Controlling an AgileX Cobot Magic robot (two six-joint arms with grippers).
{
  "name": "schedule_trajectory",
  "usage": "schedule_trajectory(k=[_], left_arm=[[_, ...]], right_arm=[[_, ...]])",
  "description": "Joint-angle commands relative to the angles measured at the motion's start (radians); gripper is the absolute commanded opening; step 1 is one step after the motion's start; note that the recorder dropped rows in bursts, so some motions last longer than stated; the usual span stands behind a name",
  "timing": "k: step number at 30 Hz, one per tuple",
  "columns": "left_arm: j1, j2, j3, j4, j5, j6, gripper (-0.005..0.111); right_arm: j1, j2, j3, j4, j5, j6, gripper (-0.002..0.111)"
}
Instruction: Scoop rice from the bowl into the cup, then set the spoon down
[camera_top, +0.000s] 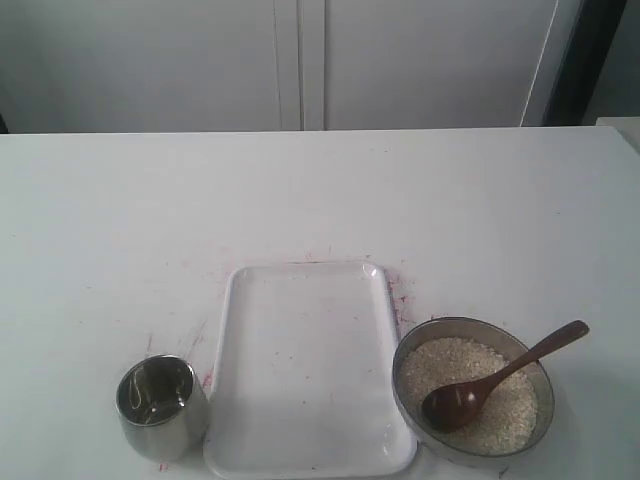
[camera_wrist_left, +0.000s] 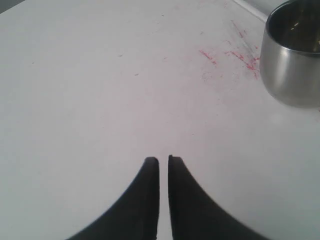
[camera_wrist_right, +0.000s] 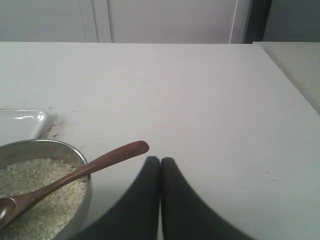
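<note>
The left tool (camera_wrist_left: 163, 159) hung over the counter (camera_wrist_left: 100, 100), its fingers open and gripping nothing, with the cup (camera_wrist_left: 292, 65) standing nearby. The right tool (camera_wrist_right: 160, 160) was closed and empty, just beside the handle end of the spoon (camera_wrist_right: 115, 156). The spoon lay in the rice (camera_top: 450, 362), handle propped on the rim of the bowl (camera_top: 468, 322), right of the white tray (camera_top: 305, 360); the cup stood just left of it.

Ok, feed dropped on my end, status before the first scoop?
Left gripper open, empty. Right gripper shut, empty, near spoon handle. Spoon lies in bowl on rice. Tray sits between bowl and cup.
</note>
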Motion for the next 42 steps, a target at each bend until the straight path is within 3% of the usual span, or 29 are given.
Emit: schedule_trajectory(k=[1,8,13,23,31,32,33,34,42], left_arm=[[-0.007,0.000,0.009,-0.006,0.049,-0.006,0.014],[-0.007,0.000,0.009,-0.006,0.049,-0.006,0.014],[-0.007,0.000,0.009,-0.006,0.049,-0.006,0.014],[-0.007,0.000,0.009,-0.006,0.049,-0.006,0.014],[-0.007,0.000,0.009,-0.006,0.049,-0.006,0.014],[-0.007,0.000,0.009,-0.006,0.049,-0.006,0.014],[-0.007,0.000,0.009,-0.006,0.049,-0.006,0.014],[-0.007,0.000,0.009,-0.006,0.049,-0.006,0.014],[-0.007,0.000,0.009,-0.006,0.049,-0.006,0.014]], right_arm=[[-0.006,-0.005,0.007,0.001,-0.001,0.003,0.000],[-0.006,-0.005,0.007,-0.001,-0.033,0.003,0.000],[-0.006,-0.005,0.007,0.001,-0.285,0.003,0.000],[-0.006,-0.005,0.007,0.001,-0.336,0.008,0.000],[-0.006,-0.005,0.007,0.001,-0.536,0.420,0.000],[-0.006,-0.005,0.007,0.001,-0.504,0.473,0.000],[-0.006,-0.003,-0.060,-0.001,-0.312,0.516,0.000],[-0.006,0.005,-0.100,-0.001,-0.229,0.514,0.000],[0.053,0.302,-0.454,0.072,0.262,0.105,0.000]])
